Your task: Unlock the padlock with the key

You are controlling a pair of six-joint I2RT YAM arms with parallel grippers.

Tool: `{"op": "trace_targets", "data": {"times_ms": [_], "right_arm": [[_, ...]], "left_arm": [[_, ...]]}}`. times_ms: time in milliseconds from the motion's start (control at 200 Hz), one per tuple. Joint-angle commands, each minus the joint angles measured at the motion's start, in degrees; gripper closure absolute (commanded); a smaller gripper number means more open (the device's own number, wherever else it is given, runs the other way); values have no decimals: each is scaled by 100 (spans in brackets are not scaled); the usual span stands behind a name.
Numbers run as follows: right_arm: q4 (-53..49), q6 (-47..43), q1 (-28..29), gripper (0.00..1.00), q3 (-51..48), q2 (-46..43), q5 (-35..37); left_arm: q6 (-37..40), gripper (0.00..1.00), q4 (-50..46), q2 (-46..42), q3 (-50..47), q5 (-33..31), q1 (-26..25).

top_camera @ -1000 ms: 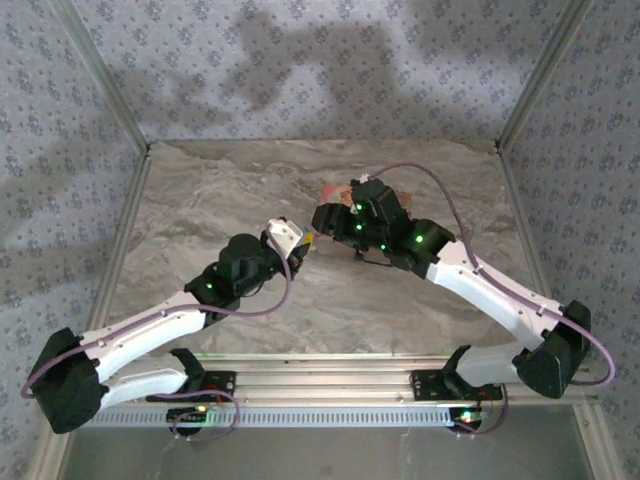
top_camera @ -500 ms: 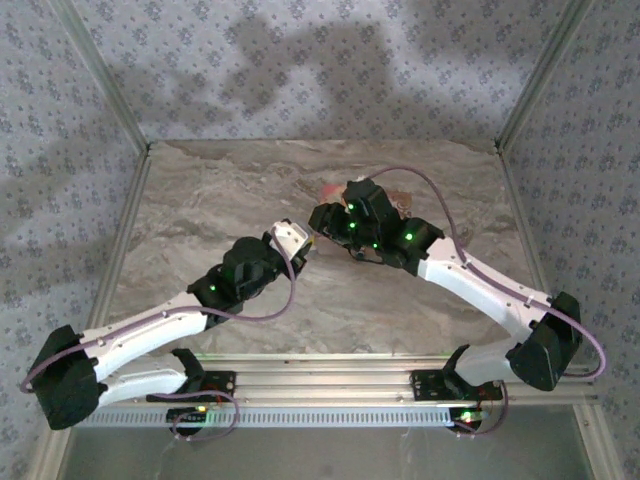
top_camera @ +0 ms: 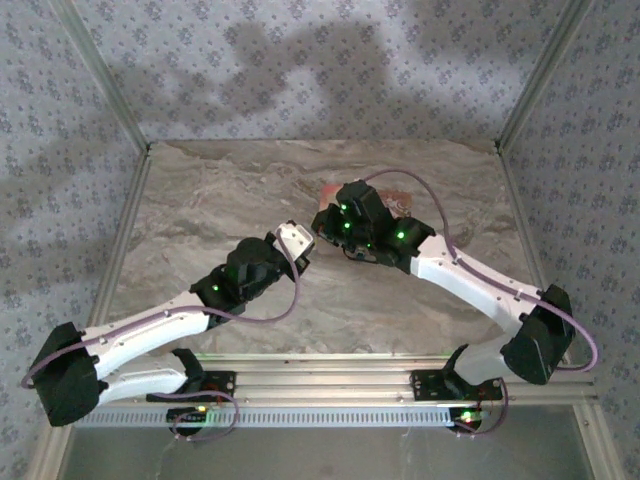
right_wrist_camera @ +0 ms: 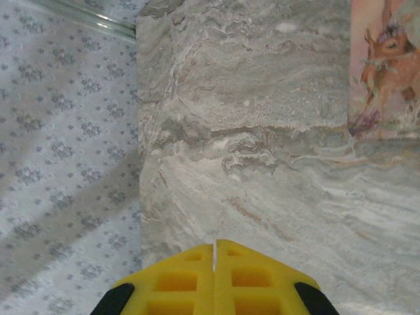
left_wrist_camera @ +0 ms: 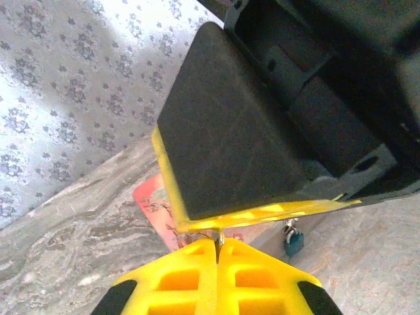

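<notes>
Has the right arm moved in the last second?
Yes. The right arm has swung left in the top view, uncovering more of the pink box beside its wrist.

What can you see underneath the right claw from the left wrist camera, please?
Under the right claw a small teal padlock shows just above the marble table, beside a corner of the pink box. The claw's black body hides the rest of the box.

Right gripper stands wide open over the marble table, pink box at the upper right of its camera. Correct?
Not quite: the right gripper is shut, its yellow fingers meeting, as the right wrist view shows. The marble table and pink box are as stated.
</notes>
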Motion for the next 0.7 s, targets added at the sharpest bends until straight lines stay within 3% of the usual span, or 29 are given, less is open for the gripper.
{"op": "trace_targets", "data": {"times_ms": [0, 120, 220, 265, 305, 375, 465, 520, 695], "right_arm": [[-88, -32, 7, 100, 196, 9, 63], [16, -310, -16, 100, 187, -18, 2], [359, -1180, -56, 100, 204, -100, -297], [234, -1707, -87, 100, 369, -102, -405], [2, -2248, -144, 100, 581, -53, -568], [-537, -3257, -266, 100, 947, 65, -1029], [-818, -4276, -450, 100, 984, 71, -1649], [-752, -4655, -655, 100, 864, 19, -2171], [-738, -5584, -1042, 100, 835, 41, -3559]], "left_arm": [[155, 100, 15, -69, 77, -72, -48], [234, 100, -103, -117, 28, 8, -51], [117, 100, -496, -114, 138, 162, -52], [-61, 78, -692, -144, 180, 249, -39], [-272, 67, -857, -201, 197, 451, 17], [-901, 57, -1123, -354, 230, 1209, 325], [-1908, 54, -1343, -383, 336, 3069, 1257], [-2384, 50, -1196, -366, 306, 3897, 1716], [-3316, 48, -387, -510, 164, 5057, 2459]]}}
